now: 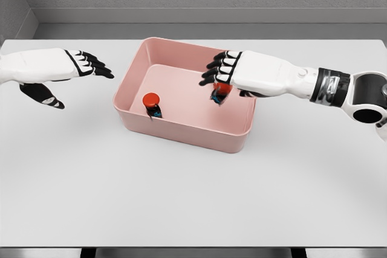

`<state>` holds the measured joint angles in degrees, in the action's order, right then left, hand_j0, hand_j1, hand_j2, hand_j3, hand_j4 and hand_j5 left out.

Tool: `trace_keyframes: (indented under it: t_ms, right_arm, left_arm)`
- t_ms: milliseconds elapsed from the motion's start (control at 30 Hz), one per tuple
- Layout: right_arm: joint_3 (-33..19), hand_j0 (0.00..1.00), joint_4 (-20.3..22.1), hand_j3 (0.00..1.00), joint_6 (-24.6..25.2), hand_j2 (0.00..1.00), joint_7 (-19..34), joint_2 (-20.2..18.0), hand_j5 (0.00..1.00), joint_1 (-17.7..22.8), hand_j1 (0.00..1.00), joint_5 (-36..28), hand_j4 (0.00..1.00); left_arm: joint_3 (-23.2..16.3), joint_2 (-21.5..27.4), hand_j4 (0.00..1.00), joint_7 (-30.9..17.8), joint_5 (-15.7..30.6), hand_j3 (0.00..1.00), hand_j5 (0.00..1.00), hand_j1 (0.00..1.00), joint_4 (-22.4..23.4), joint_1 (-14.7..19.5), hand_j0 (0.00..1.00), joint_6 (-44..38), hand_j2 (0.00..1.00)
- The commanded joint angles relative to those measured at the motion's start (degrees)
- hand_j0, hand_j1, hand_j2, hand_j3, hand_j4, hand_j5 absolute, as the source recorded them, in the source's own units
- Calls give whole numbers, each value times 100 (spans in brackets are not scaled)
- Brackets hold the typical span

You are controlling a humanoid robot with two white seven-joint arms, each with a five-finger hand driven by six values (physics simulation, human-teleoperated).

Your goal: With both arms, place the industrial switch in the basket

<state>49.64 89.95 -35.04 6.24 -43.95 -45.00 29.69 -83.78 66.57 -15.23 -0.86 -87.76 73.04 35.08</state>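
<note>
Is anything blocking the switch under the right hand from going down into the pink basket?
Nothing visible does. The right hand holds a red-topped switch already over the inside of the basket, past its rim. Another red-topped switch sits on the basket floor toward its left side, apart from the held one.

Both arms are cased in smooth white shells. The left hand point(57, 74) has a white back, black fingers banded with white segments, and a black thumb bearing a pale patch. The right hand point(233, 77) has the same look: white back, black-and-white banded fingers. Behind its wrist sits a black and silver ring, then a white joint housing with a dark round cap.
</note>
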Motion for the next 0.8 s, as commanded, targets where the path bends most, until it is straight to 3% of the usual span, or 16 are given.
trace_keyframes:
  t_ms: [0,133,267,433,533,767]
  right_arm:
    - [-7,100,-3,100,4,100,0,-8,100,0,100,-42,100]
    - [-43,100,5,100,4,100,-18,-78,100,0,100,-86,100]
    - [-209,100,-56,100,4,100,-71,-667,100,9,100,-113,100]
    - [-561,100,-548,100,4,100,-97,-1115,100,343,100,-165,100]
    - [-693,100,-803,100,4,100,-97,-1142,100,483,100,-165,100]
    - [-693,100,-821,100,4,100,-97,-1124,100,501,100,-165,100]
  left_arm:
    - [-7,5,100,3,33,100,100,100,5,0,100,-8,100]
    - [-7,5,100,3,33,100,100,100,-4,0,100,-8,100]
    - [-7,5,100,3,33,100,100,100,-4,0,100,-8,100]
    - [-7,14,100,3,33,100,100,100,5,0,100,-8,100]
    - [-7,5,100,3,33,100,100,100,5,0,100,-8,100]
    - [-7,5,100,3,7,100,100,100,5,-35,100,-8,100]
